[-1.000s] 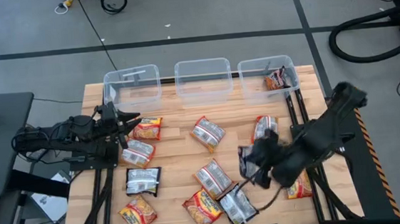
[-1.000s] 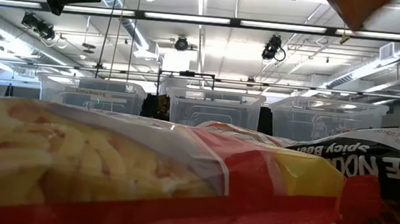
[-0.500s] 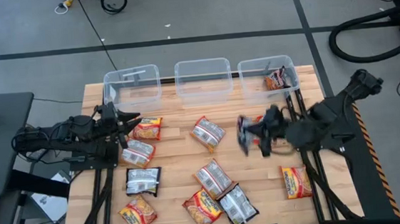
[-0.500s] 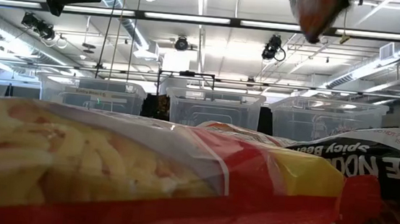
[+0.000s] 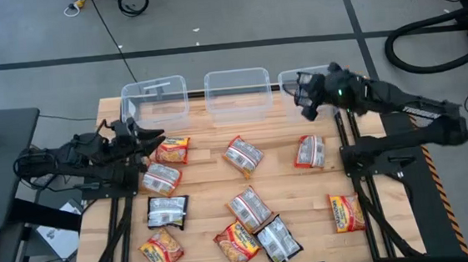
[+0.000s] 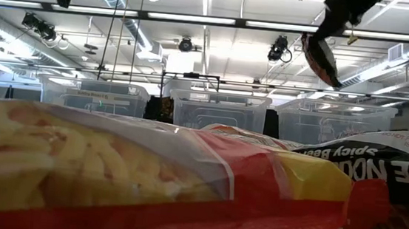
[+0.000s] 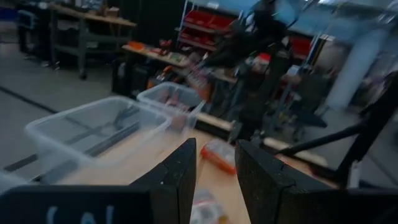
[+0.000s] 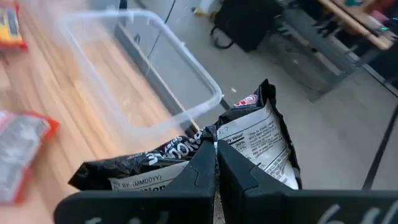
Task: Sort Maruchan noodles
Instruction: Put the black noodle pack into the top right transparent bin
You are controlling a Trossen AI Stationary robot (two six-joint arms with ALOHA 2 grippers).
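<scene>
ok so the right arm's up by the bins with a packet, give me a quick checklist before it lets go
1. Grip: right gripper is shut on the dark packet. Ok.
2. Position: in the high view the right gripper sits at the right bin, over its left end rather than its middle. Cannot tell if the packet would clear the wall.
3. Matching contents: the right bin already holds a packet; its colour is not readable. Cannot tell.
4. Left gripper: far off at the table's left side, open, holding nothing. Ok.
5. Middle bin: clear of the right arm. Ok.
</scene>
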